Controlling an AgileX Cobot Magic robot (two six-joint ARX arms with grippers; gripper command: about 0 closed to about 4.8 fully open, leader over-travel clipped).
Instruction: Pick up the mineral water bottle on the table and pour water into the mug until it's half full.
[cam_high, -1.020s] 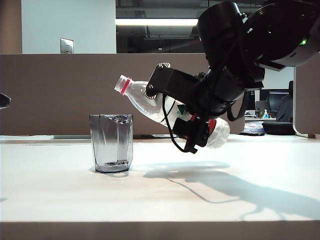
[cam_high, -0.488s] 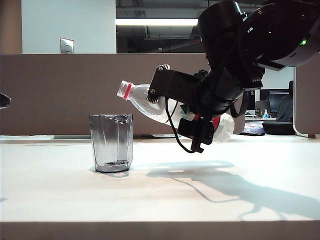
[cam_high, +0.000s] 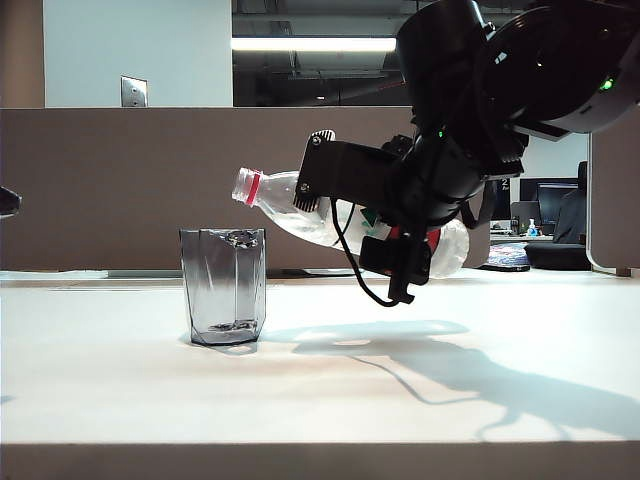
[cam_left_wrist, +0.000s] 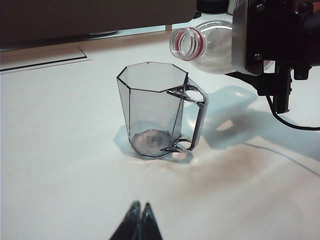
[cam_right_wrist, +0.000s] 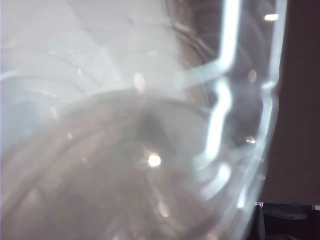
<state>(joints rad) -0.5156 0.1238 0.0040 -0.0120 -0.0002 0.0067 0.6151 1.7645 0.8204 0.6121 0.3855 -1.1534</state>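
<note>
A: Right gripper (cam_high: 385, 225) status?
B: Clamped on the mineral water bottle (cam_high: 290, 210), tilted near-level, mouth at the mug's (cam_high: 223, 285) 1 o'clock.
A: Left gripper (cam_left_wrist: 138, 222)?
B: Fingertips together, low over the table (cam_high: 120, 380).

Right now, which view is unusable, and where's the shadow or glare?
Right wrist view: filled by the blurred, out-of-focus mineral water bottle in the right hand, with specular spots. Exterior view: sharp, a hard shadow on the table under the right hand, bright ceiling strip behind. Left wrist view: clear on the mug; the left hand is dark, its fingers together.
</note>
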